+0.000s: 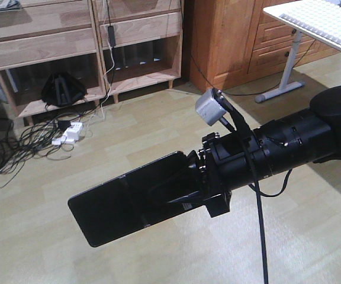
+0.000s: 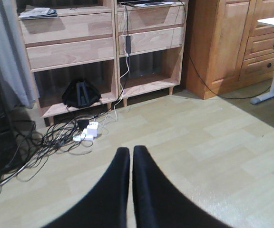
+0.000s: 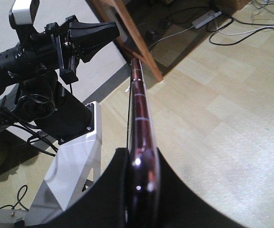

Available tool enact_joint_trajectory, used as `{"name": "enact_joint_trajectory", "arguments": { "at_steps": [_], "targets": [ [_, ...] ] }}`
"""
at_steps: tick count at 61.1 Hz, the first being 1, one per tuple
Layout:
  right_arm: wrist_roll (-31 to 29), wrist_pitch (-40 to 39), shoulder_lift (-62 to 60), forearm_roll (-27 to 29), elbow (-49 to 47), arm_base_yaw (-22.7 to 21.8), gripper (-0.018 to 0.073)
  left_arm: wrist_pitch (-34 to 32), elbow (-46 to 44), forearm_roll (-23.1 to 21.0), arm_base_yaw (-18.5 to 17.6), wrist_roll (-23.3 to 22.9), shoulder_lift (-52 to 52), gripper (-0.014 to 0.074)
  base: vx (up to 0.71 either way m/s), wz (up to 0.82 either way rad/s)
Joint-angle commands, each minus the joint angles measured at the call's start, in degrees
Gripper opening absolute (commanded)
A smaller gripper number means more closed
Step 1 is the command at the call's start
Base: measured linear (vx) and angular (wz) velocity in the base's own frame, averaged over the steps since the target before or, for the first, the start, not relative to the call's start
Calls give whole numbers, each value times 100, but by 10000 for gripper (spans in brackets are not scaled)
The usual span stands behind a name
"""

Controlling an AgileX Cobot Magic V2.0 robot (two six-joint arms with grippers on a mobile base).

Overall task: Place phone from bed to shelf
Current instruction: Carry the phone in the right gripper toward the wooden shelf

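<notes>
1. Two black fingers (image 3: 171,192) of the right gripper (image 1: 158,195) are being pressed against the flat faces of the phone (image 1: 111,207), so the jaws are being closed only as far as its thickness.
2. From the front, the phone is being held in the air above the pale floor (image 1: 158,118), projecting from the gripper toward 8 o'clock, well apart from the shelf (image 1: 46,47) at 11 o'clock.
3. From the right wrist, the phone (image 3: 139,109) is being seen edge-on, its pinkish-metal rim running toward 12 o'clock out of the right gripper (image 3: 141,159).
4. From the left wrist, the left gripper (image 2: 130,156) is being shown with its fingers drawn together to a hairline gap, nothing between them, and the shelf (image 2: 70,47) at 11 o'clock.
5. The left gripper (image 3: 109,31) is also being caught by the right wrist camera at 10 o'clock, apart from the phone.
6. A white power strip (image 1: 70,133) and tangled cables are being seen on the floor just in front of the shelf.
</notes>
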Motion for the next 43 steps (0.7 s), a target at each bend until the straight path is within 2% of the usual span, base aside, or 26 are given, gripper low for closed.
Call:
{"name": "enact_joint_trajectory", "arguments": {
  "at_steps": [1, 43],
  "targets": [
    [-54, 592, -238, 527, -132, -5, -1, -419, 15, -54, -32, -22, -28, 1, 43, -7],
    [-54, 592, -238, 527, -132, -5, -1, -419, 15, -54, -32, -22, -28, 1, 41, -4]
  ]
}}
